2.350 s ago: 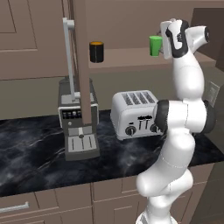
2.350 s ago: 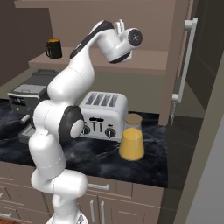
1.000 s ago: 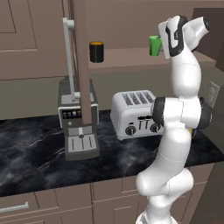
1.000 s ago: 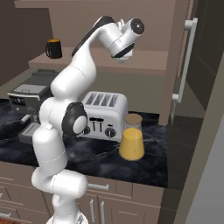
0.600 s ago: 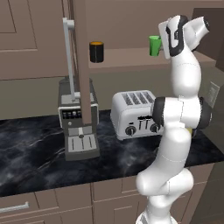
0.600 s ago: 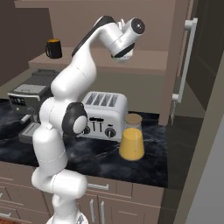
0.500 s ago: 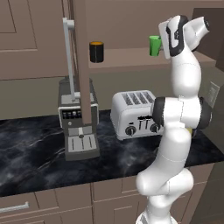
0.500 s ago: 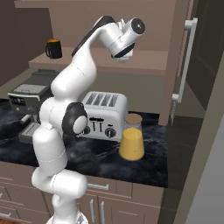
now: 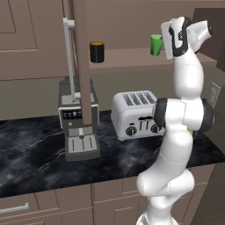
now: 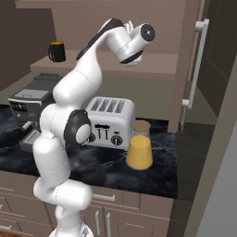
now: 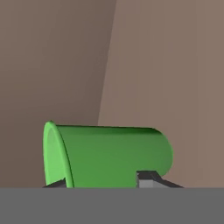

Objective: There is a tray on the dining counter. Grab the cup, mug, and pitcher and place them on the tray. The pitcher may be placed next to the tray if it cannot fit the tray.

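We judge the cup [image 11: 109, 155], on the shelf at the left base view's upper right, light, stiff and slick-sided, and our pincer [image 11: 105, 181] is clamped across its tapered wall.

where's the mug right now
The mug stands on the wall shelf above the coffee machine, upper left in both base views.

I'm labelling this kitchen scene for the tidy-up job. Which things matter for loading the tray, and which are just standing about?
For the job:
cup, on the shelf at the gripper
mug, on the shelf
pitcher, on the counter

Just standing about:
toaster
coffee machine
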Tool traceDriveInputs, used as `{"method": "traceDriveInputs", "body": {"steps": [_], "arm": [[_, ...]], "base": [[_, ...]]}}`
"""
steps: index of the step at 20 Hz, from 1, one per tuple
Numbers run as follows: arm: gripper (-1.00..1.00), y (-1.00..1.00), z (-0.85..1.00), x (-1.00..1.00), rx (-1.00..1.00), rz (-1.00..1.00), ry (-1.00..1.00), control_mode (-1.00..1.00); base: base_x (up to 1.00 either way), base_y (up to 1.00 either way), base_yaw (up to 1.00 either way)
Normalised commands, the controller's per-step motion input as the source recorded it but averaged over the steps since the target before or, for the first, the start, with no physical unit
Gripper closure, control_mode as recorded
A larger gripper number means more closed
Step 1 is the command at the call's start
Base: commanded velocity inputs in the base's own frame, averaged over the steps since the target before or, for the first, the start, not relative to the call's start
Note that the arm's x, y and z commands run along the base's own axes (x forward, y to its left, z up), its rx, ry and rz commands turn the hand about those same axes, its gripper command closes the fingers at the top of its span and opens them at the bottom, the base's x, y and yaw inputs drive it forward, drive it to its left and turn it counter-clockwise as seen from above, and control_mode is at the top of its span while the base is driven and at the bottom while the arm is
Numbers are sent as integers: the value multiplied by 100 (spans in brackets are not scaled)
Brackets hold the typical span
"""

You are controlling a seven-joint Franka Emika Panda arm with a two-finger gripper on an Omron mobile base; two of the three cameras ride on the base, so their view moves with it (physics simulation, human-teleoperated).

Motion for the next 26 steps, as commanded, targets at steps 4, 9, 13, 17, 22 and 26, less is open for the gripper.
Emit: {"method": "traceDriveInputs", "body": {"steps": [4, 9, 13, 17, 22, 26], "arm": [[100, 0, -7, -9, 2, 0, -13, -100], [100, 0, 0, -34, 1, 0, -11, -100], [100, 0, 0, -56, 0, 0, -7, -100], [100, 0, 0, -64, 0, 0, -6, -100], [100, 0, 0, -78, 0, 0, -5, -100], [100, 0, 0, -86, 0, 0, -7, -100]], "base": [[0, 0, 0], [0, 0, 0], [0, 0, 0], [0, 0, 0], [0, 0, 0], [0, 0, 0]]}}
